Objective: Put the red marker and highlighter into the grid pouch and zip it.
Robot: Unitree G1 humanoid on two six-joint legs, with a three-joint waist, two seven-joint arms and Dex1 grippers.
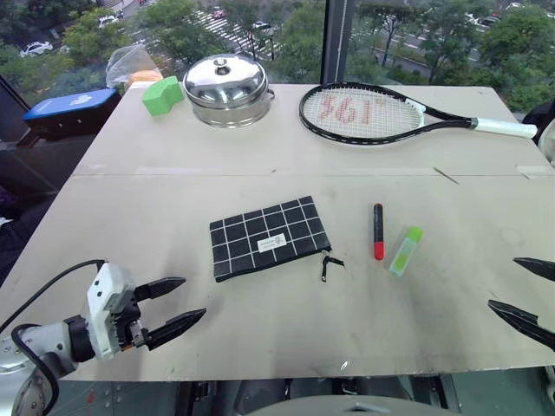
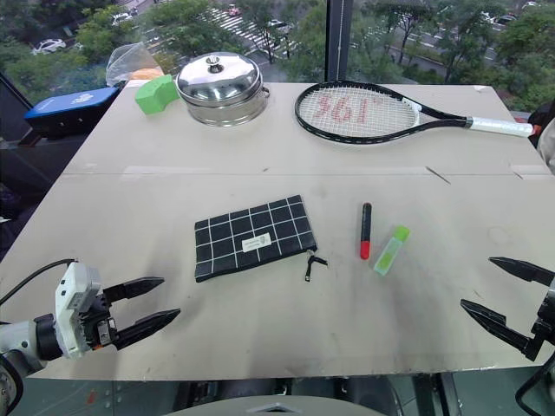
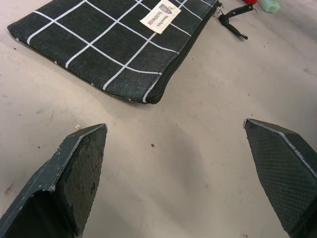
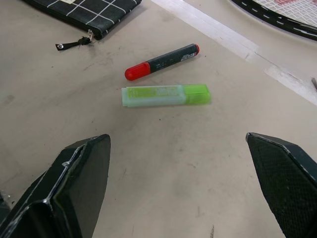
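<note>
Red "361", perhaps, on racket (image 1: 373, 113); both grippers (image 1: 173, 305) (image 2: 503, 290) wide apart, empty.

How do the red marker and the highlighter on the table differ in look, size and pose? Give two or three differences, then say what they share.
The red marker is slim, black-barrelled and red-ended; the highlighter is flat, translucent yellow-green with a green cap. The marker is longer. It lies nearer the grid pouch; the highlighter lies slightly tilted beside it. Both lie flat, untouched.

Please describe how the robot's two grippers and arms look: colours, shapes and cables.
The left gripper has two black pointed fingers on a white block-shaped wrist housing, with a black cable looping behind. The right gripper has matching black tapered fingers, textured on the pads.
</note>
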